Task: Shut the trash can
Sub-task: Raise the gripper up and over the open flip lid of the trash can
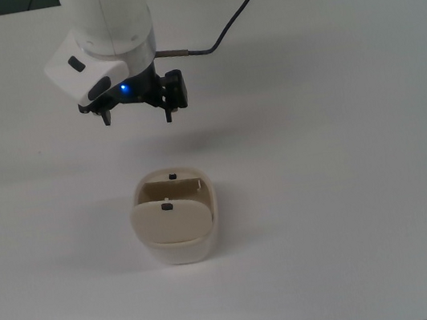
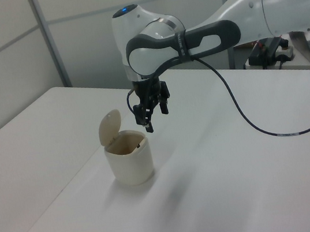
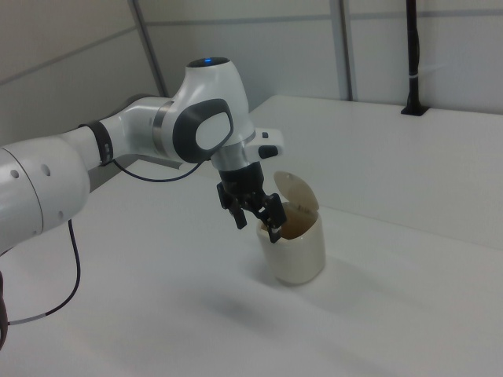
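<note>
Top view: the gripper [image 1: 137, 116] hangs above the table [image 1: 348, 187] beyond the trash can [image 1: 179, 230], fingers spread wide, empty. Left view: the lid [image 2: 110, 127] stands upright, open. Right view: gripper beside the can's rim. Approach step, I judge; next, push the lid down.

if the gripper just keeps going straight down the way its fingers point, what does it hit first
Most likely the bare table. In the top view the open gripper hangs above empty tabletop, clear of the trash can and its raised lid. The side views make it look close to the rim, so depth is uncertain.
</note>
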